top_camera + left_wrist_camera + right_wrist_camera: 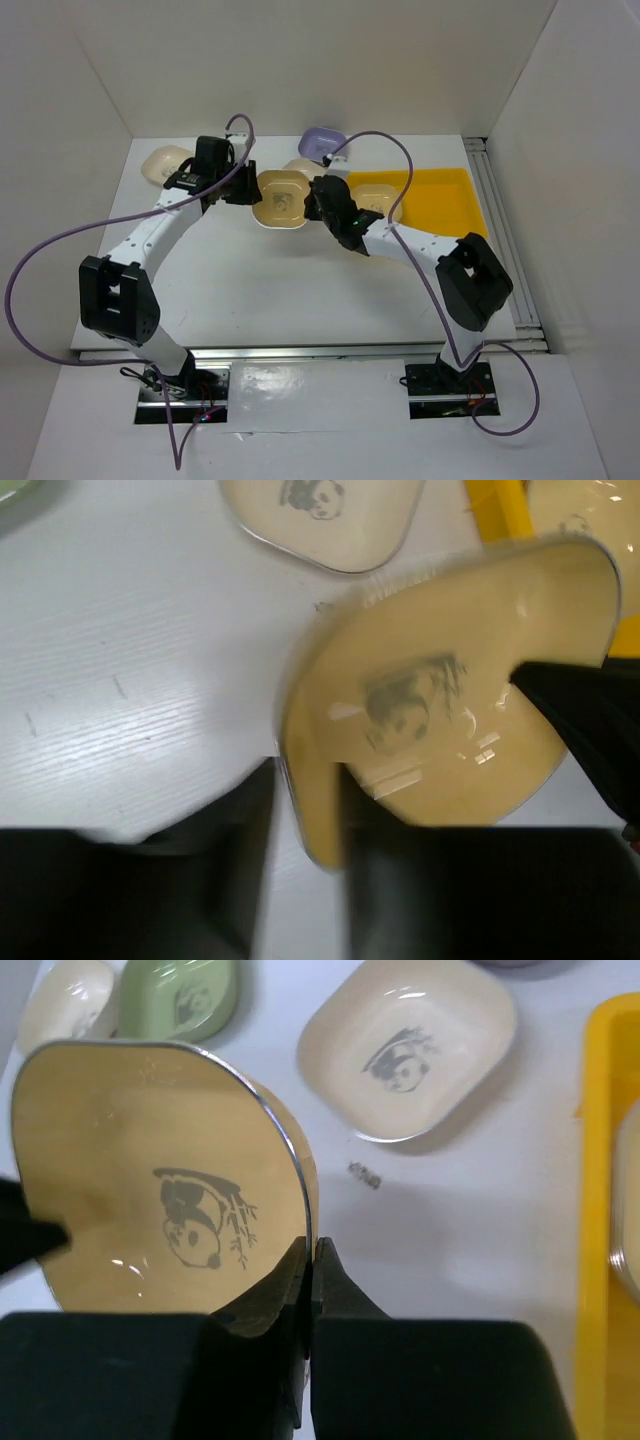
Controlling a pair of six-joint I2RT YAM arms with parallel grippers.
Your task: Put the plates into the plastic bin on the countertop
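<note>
A: From above, what have we got?

B: Both arms meet over the middle of the worktop (280, 300). The tan plate (280, 198) hangs in the air between them, with the left hand (240, 188) at its left rim and the right hand (318, 198) at its right rim. The plastic bin (450, 195) lies to the right. A binned plate (378, 200) sits at its left end, and the rest of the bin floor is bare.

A: A handover, then. And the left wrist view?

B: It's blurred. The rim sits between the left fingers, but they have slackened. A dark finger of the right hand reaches the opposite rim.

A: And the right wrist?

B: That one is clear. The right hand is closed tight on the rim, and the plate stands tilted up from it, print towards the camera.

A: How should the step be done well?

B: As I judge it, the left hand should open fully and back straight off before the right arm swings. Otherwise the plate could twist out of that thin edge pinch. Then carry it over the yellow wall and set it on the bare floor.

A: Is anything in the way?

B: A cream plate (410, 1055) lies on the worktop near the bin's wall, so pass above it. A green plate (180, 1000) and a pale plate (65, 1000) lie off to the left, and a lavender plate (322, 142) sits at the back. All three look clear of the path.
</note>
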